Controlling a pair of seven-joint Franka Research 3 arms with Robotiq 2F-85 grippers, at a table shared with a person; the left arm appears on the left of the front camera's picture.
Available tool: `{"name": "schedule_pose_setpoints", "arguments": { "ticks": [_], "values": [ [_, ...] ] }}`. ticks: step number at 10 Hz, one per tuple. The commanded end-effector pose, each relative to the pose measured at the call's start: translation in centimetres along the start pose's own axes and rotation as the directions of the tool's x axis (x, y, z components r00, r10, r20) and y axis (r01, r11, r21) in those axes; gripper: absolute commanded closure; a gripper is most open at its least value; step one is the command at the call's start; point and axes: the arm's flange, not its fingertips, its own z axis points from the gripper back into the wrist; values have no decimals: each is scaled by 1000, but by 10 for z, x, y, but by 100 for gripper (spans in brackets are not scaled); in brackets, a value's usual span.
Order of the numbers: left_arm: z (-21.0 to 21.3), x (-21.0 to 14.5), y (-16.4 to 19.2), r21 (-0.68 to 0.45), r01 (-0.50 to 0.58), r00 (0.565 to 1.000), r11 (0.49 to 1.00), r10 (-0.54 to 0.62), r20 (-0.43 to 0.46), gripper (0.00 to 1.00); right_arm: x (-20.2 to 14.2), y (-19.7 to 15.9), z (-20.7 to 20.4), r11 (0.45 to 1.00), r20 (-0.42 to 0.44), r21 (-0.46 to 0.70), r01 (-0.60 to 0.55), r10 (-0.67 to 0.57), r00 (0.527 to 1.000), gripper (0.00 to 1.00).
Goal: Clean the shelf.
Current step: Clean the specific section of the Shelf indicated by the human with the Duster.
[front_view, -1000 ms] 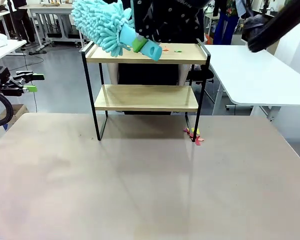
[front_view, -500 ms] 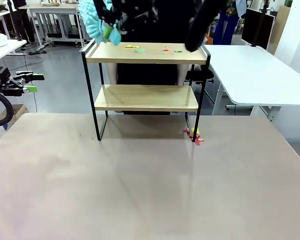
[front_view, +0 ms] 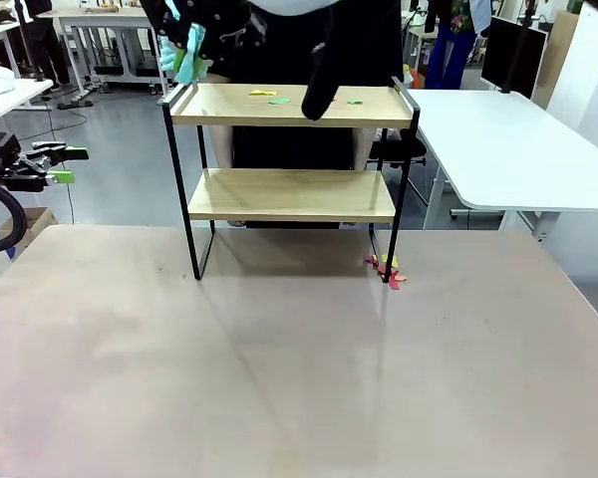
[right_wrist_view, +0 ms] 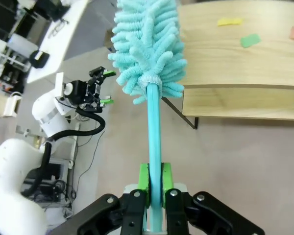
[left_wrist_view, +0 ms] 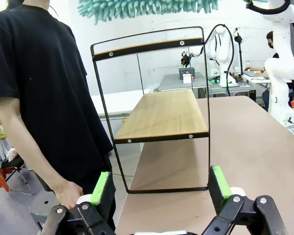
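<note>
Clamping the turquoise duster (right_wrist_view: 147,44) by its plastic handle, the right gripper (right_wrist_view: 154,185) holds the fluffy chenille head over the left end of the shelf (right_wrist_view: 225,68), which stands at the far side of the table (front_view: 279,378). Paper scraps (right_wrist_view: 250,40) lie farther right along its wooden top board. The left gripper (left_wrist_view: 161,183) gapes empty, well aside.

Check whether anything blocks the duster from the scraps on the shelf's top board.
Nothing visible does. The right hand holds the duster by its handle, with the head at one end of the top board of the shelf. Only bare wood lies between it and the scraps.
</note>
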Motion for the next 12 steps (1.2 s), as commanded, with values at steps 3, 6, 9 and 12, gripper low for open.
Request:
{"name": "schedule_pose_setpoints", "arguments": {
  "ticks": [3, 6, 9, 12],
  "values": [
    [0, 4, -2, 1, 5, 1000, 1000, -5, 2, 0, 14, 48, -32, 995, -15, -53, 85, -86, 996, 87],
    [0, 4, -2, 1, 5, 1000, 1000, -5, 2, 0, 13, 47, -47, 985, -60, -109, 137, -144, 988, 87],
    [0, 4, -2, 1, 5, 1000, 1000, -5, 2, 0, 11, 39, -40, 976, -61, -139, 166, -176, 983, 87],
    [0, 4, -2, 1, 5, 1000, 1000, -5, 2, 0, 9, 31, -42, 970, -78, -161, 180, -195, 978, 87]
  ]
}}
